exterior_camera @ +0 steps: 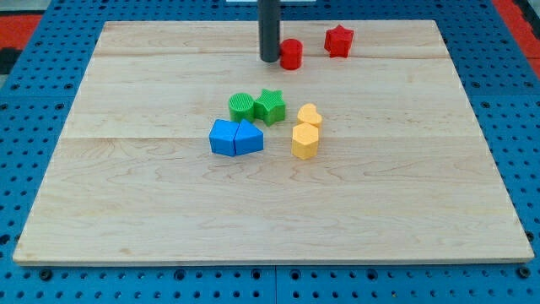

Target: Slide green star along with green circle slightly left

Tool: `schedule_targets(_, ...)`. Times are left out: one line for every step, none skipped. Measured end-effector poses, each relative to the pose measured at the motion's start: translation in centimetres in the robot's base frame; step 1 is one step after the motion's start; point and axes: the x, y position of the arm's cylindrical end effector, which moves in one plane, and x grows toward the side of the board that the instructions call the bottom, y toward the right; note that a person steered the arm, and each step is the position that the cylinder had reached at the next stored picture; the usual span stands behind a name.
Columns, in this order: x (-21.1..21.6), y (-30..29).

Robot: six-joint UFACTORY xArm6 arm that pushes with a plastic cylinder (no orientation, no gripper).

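Note:
The green star (pixel 271 105) and the green circle (pixel 241 106) sit side by side, touching, near the middle of the wooden board (pixel 126 211), the circle on the star's left. My tip (pixel 269 59) stands near the view's top, well above the green star and just left of a red cylinder (pixel 291 54).
A red star (pixel 338 40) lies at the view's top right. A blue cube (pixel 224 138) and a blue triangle (pixel 248 138) sit just below the green blocks. A yellow heart (pixel 310 116) and a yellow hexagon (pixel 305 142) lie right of them.

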Motion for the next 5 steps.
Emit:
schedule_targets(0.0, 1.8)
schedule_targets(0.0, 3.4)
schedule_targets(0.0, 5.3)
schedule_targets(4.2, 2.0)
schedule_targets(6.6, 1.6)
